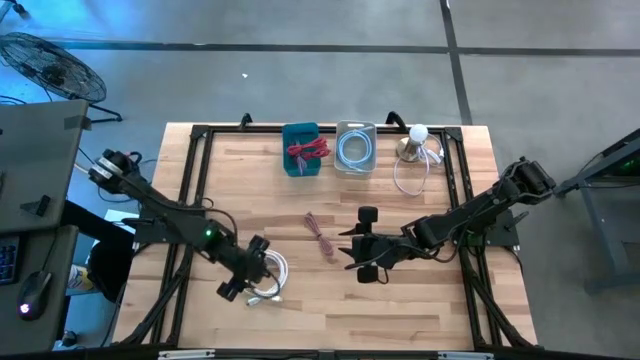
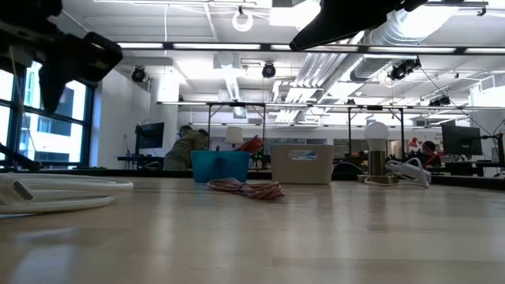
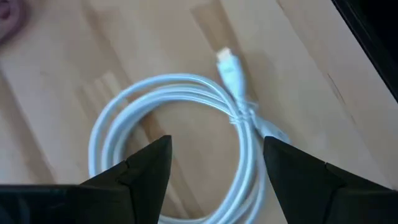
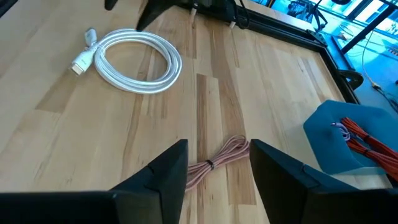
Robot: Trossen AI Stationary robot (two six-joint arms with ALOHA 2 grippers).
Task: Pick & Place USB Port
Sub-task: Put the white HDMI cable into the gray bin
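A white coiled USB cable (image 3: 180, 118) lies flat on the wooden table near its front left, its plug (image 3: 229, 65) pointing out of the coil. My left gripper (image 3: 214, 168) hangs open above it, with one side of the coil between its fingers and no touch visible; it is also seen in the high view (image 1: 252, 270). A pink bundled cable (image 4: 217, 158) lies mid-table. My right gripper (image 4: 217, 162) stands open above the bundle's near end, clear of it, and appears in the high view (image 1: 352, 250).
At the far edge stand a blue bin (image 1: 303, 150) holding a red cable, a pale bin (image 1: 355, 148) holding a coiled light cable, and a small lamp (image 1: 415, 140) with a white cord. A black frame (image 1: 190, 200) runs around the table.
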